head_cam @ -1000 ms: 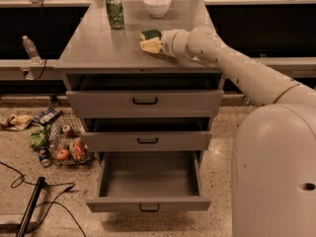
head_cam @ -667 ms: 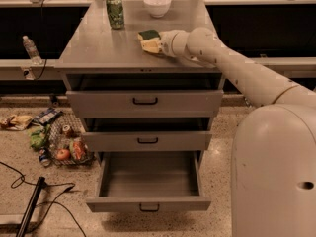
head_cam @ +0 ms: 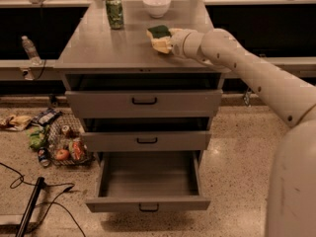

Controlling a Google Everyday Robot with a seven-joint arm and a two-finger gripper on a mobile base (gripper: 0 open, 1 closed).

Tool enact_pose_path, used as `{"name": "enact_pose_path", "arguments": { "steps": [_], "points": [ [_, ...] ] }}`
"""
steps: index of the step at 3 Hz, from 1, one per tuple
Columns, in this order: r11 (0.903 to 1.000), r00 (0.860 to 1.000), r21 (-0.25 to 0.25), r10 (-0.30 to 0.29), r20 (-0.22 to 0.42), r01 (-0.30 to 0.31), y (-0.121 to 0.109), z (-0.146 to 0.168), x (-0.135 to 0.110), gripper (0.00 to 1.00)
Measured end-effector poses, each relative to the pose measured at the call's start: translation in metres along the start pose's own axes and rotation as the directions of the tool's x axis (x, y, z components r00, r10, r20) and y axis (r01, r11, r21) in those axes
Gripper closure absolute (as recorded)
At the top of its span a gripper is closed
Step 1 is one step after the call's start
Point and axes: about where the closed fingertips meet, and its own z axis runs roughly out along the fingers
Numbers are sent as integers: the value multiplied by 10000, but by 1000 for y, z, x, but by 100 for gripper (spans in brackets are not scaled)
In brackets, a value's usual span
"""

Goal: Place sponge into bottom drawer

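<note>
The sponge (head_cam: 159, 32), yellow with a dark green top, is just right of the middle of the cabinet top, tilted in my gripper (head_cam: 164, 42). The gripper reaches in from the right and is shut on the sponge, just above the grey surface. The bottom drawer (head_cam: 148, 204) is pulled far out below, and its grey inside shows nothing in it. Its small black handle faces me.
A green soda can (head_cam: 114, 12) and a white bowl (head_cam: 157, 5) stand at the back of the cabinet top (head_cam: 103, 48). The two upper drawers (head_cam: 144, 102) stand slightly ajar. Snack items and a wire basket (head_cam: 59, 144) lie on the floor at left, with cables (head_cam: 29, 201).
The gripper and sponge have shifted slightly right and up from the cabinet top. The drawers have not moved.
</note>
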Motion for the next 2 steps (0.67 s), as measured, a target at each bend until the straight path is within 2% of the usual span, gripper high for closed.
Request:
{"name": "enact_pose_path", "arguments": {
  "steps": [1, 2],
  "points": [
    [9953, 9996, -968, 110, 263, -84, 15, -66, 4, 100],
    [9734, 9983, -2282, 317, 493, -196, 39, -112, 13, 100]
  ]
}}
